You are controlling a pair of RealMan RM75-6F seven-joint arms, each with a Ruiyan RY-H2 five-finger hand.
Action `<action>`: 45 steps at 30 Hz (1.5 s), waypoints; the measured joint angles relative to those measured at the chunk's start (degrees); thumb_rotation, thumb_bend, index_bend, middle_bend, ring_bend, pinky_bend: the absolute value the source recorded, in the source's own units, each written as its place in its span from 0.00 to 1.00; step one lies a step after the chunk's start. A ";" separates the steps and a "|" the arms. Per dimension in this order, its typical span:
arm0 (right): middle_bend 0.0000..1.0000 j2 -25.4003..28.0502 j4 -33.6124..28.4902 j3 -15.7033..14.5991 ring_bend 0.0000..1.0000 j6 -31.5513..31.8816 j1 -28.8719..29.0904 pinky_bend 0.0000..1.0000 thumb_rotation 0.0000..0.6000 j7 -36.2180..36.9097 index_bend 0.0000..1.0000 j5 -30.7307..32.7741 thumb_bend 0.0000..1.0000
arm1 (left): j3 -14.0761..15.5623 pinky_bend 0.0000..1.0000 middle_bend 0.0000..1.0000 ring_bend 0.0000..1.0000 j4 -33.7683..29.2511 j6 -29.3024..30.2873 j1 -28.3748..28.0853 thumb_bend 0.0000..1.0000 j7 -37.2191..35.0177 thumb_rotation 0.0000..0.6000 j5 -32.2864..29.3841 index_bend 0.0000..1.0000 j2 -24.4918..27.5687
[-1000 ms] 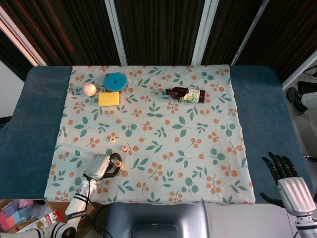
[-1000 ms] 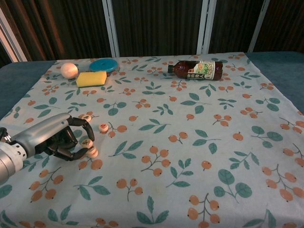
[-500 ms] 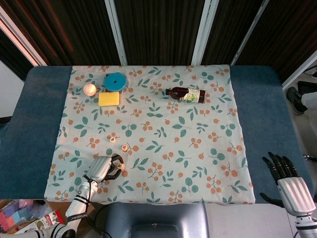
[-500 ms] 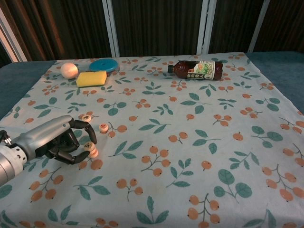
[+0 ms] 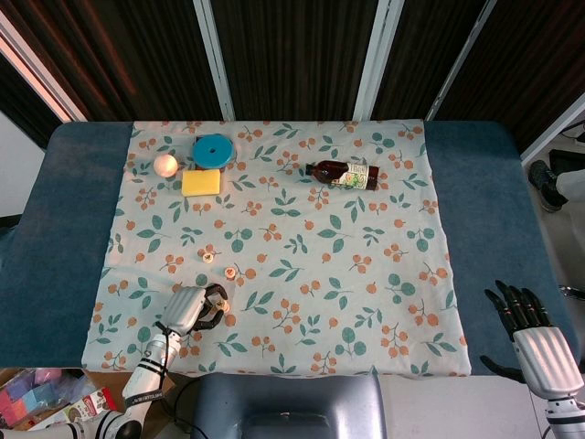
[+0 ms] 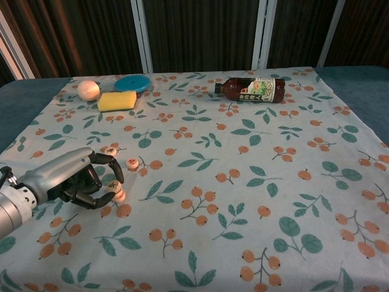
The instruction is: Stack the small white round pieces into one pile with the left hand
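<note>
One left hand (image 6: 73,180), fingers (image 6: 108,164) curled, pinches a white piece (image 6: 112,187).

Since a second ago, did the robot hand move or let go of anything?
Hardly. The left robot hand slid slightly back toward the table's near edge, its fingers curled around the small pile of white pieces as before; whether it grips the pile is unclear. The two loose pieces, the bottle, sponge, ball, blue disc and right robot hand stayed put.
</note>
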 measured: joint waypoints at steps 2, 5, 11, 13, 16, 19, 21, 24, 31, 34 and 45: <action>0.00 -0.04 -0.03 0.02 0.00 -0.02 0.00 0.00 1.00 -0.11 0.00 0.05 0.07 | 0.04 1.00 1.00 1.00 0.04 -0.02 -0.01 0.41 0.03 1.00 0.06 0.40 0.04; 0.00 -0.06 -0.07 0.00 0.00 -0.10 0.02 0.00 1.00 -0.21 0.00 0.04 0.07 | 0.07 1.00 1.00 1.00 0.01 -0.05 -0.02 0.41 -0.12 1.00 0.18 0.35 0.12; 0.00 0.01 -0.01 0.05 0.00 0.17 -0.07 0.00 1.00 0.05 0.00 0.02 0.07 | 0.27 1.00 1.00 1.00 -0.60 0.10 0.02 0.40 -0.75 1.00 0.92 0.32 0.69; 0.00 0.06 0.03 0.05 0.00 0.24 -0.09 0.00 1.00 0.19 0.00 0.01 0.07 | 0.08 1.00 1.00 1.00 -1.34 0.47 0.06 0.40 -1.31 1.00 1.26 0.32 1.18; 0.00 0.15 0.07 0.05 0.00 0.31 -0.11 0.00 1.00 0.43 0.00 0.01 0.07 | -1.16 1.00 1.00 1.00 -2.58 1.44 0.05 0.41 -2.80 1.00 1.55 0.32 2.08; 0.00 0.21 0.08 0.05 0.00 0.25 -0.10 0.00 1.00 0.48 0.00 0.05 0.07 | -3.44 1.00 1.00 1.00 -3.27 2.05 -0.19 0.41 -4.60 1.00 1.07 0.34 2.82; 0.00 0.17 0.07 0.02 0.00 0.23 -0.09 0.00 1.00 0.30 0.00 -0.04 0.07 | -5.13 1.00 1.00 1.00 -2.96 2.03 -0.66 0.41 -5.16 1.00 -0.12 0.35 2.94; 0.00 0.06 0.06 -0.04 0.00 0.17 -0.09 0.00 1.00 -0.07 0.00 -0.14 0.07 | -6.78 1.00 1.00 1.00 -0.82 0.95 -1.78 0.41 -4.59 1.00 -2.89 0.36 2.40; 0.00 -0.09 -0.08 0.01 0.00 -0.41 0.08 0.00 1.00 -0.57 0.00 0.21 0.07 | -9.33 1.00 1.00 1.00 8.51 -4.24 -5.53 0.40 -1.22 1.00 -9.81 0.36 -1.68; 0.00 -0.04 -0.16 0.10 0.00 -0.65 0.17 0.00 1.00 -0.58 0.00 0.49 0.07 | -10.27 1.00 1.00 1.00 12.59 -6.12 -7.27 0.40 -0.01 1.00 -12.11 0.36 -4.02; 0.00 0.24 -0.21 0.23 0.00 -0.40 0.09 0.00 1.00 -0.03 0.00 0.75 0.07 | -11.17 1.00 1.00 1.00 20.67 -8.19 -9.95 0.40 1.24 1.00 -14.44 0.36 -8.66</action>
